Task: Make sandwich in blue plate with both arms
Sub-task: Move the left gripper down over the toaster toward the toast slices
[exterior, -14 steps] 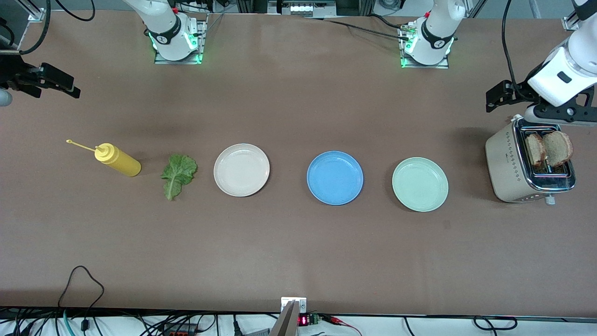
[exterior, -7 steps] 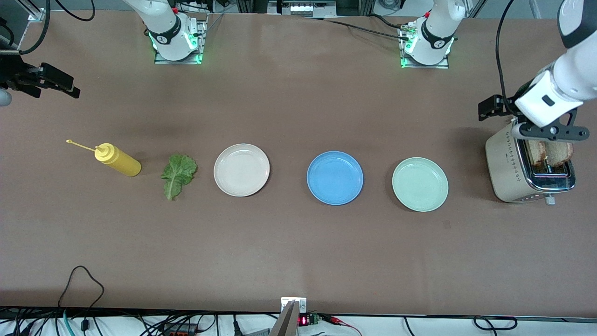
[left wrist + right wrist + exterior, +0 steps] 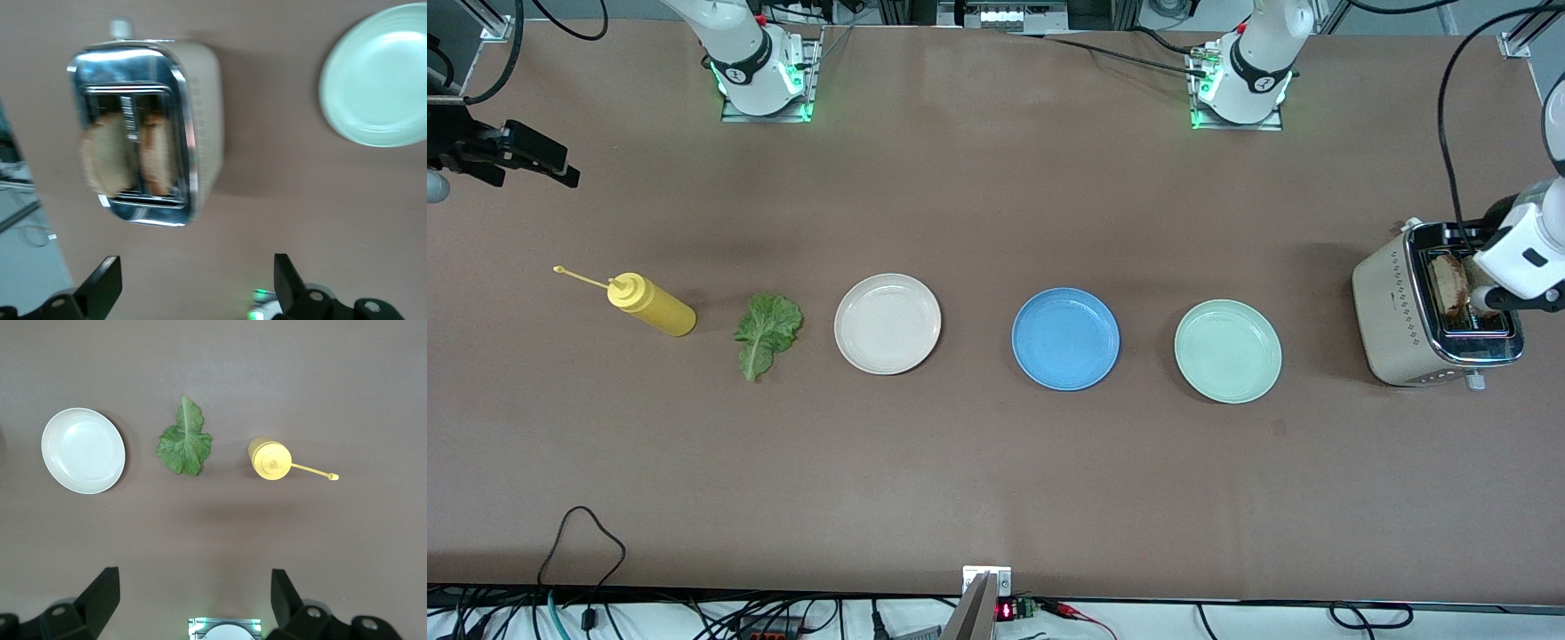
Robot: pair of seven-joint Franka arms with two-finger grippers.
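The blue plate [image 3: 1065, 339] sat bare at the middle of the front view, between one cream-white plate [image 3: 887, 323] and one mint-green plate [image 3: 1227, 351]: three plates in a row on the tabletop [image 3: 996, 480]. One lettuce leaf [image 3: 766, 333] and one yellow squeeze bottle [image 3: 646, 303] lay toward my right arm's end. At the right edge of the front view stood one toaster [image 3: 1400, 320]. There my left arm hid part of it and only one bread slice [image 3: 1449, 284] showed, while my left wrist view showed two bread slices [image 3: 130, 157] upright in the slots. My left end effector [image 3: 193, 293] hung over the toaster, fingers spread wide, holding nothing. My right end effector [image 3: 190, 603] waited at the front view's upper left, equally wide open and empty, over the leaf and bottle.
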